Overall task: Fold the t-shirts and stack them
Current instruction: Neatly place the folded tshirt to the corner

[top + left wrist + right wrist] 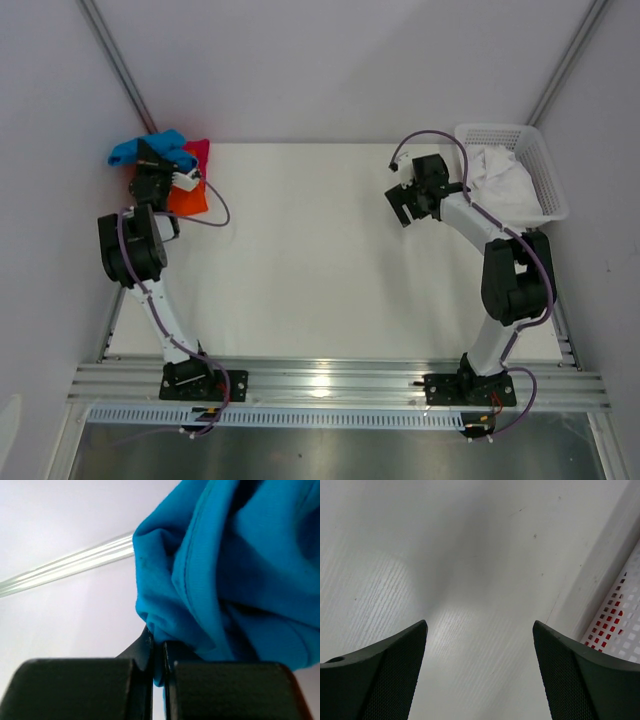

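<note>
The pinkish-red and orange t-shirts lie bunched at the table's far left corner. The bright blue one (pixel 128 151) hangs above them, the pinkish-red one (pixel 201 150) is behind it, and the orange one (pixel 188 199) is nearest. My left gripper (pixel 150 153) sits over this pile. In the left wrist view it (pixel 159 642) is shut on a fold of the blue t-shirt (pixel 240 565), which fills most of that view. My right gripper (pixel 403 207) hangs open above the bare table left of the basket. Nothing is between its fingers (pixel 479 625).
A white lattice basket (pixel 540 165) stands at the far right corner with white cloth (pixel 500 175) inside. Its wall (pixel 620 625) shows at the right edge of the right wrist view. Walls close in on both sides. An aluminium rail (pixel 330 380) runs along the near edge.
</note>
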Available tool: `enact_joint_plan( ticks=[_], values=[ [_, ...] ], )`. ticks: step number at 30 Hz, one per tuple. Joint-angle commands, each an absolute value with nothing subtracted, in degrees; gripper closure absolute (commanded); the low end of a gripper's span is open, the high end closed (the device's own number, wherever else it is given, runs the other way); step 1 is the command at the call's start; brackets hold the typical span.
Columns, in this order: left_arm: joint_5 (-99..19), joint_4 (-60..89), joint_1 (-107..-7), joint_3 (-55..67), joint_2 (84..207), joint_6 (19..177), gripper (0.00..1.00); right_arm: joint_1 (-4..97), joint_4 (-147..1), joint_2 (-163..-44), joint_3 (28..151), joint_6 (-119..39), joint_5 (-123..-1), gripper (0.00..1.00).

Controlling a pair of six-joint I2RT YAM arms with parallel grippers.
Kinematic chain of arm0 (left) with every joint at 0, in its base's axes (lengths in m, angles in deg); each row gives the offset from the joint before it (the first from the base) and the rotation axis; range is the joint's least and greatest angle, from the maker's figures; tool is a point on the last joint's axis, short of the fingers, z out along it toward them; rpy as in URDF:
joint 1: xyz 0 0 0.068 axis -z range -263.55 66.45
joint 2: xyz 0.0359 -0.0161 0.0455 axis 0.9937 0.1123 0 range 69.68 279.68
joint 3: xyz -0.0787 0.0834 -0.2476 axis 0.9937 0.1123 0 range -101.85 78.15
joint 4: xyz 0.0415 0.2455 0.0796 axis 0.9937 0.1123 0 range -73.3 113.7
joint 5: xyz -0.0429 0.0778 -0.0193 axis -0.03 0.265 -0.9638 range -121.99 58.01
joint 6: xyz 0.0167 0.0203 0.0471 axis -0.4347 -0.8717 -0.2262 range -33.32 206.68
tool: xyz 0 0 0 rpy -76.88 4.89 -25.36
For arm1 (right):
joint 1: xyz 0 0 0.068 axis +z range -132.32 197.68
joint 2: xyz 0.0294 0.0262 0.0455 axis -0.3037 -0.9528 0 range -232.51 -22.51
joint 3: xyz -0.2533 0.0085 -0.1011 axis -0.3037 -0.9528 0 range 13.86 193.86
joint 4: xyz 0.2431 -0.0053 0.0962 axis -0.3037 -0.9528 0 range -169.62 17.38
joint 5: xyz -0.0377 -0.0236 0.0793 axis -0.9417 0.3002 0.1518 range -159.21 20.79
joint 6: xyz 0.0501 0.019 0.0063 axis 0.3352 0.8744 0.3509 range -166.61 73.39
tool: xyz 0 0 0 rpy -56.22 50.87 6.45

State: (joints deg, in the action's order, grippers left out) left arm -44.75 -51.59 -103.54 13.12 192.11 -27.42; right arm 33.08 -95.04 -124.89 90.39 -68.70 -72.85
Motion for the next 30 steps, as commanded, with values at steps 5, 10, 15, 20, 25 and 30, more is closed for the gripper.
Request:
enact_joint_plan(
  ticks=[5,10,15,20,25,30],
  values=[
    [-32.7,-55.8,-99.0,-12.5,198.0,-22.9,1.0,34.2,-95.0,-125.5,92.7,-68.1,-73.8,0.13],
    [-28.8,-44.7,-97.6,-41.3,212.1,-21.4,1.0,33.8,-95.5,-126.6,92.8,-67.8,-73.9,0.13],
    [-31.4,-36.0,-95.9,-59.6,220.5,-19.3,1.0,33.6,-95.9,-127.1,92.8,-67.6,-74.6,0.13],
    [-33.2,-39.8,-95.3,-56.2,221.6,-19.1,1.0,33.0,-96.2,-127.1,93.0,-67.4,-74.8,0.13],
    [-32.3,-44.8,-96.5,-42.1,220.3,-24.2,1.0,32.2,-96.6,-126.1,92.6,-67.2,-74.3,0.13],
    [-32.9,-53.1,-97.1,-18.4,211.9,-23.8,1.0,31.0,-96.8,-125.0,92.3,-66.8,-73.3,0.13]
  ],
)
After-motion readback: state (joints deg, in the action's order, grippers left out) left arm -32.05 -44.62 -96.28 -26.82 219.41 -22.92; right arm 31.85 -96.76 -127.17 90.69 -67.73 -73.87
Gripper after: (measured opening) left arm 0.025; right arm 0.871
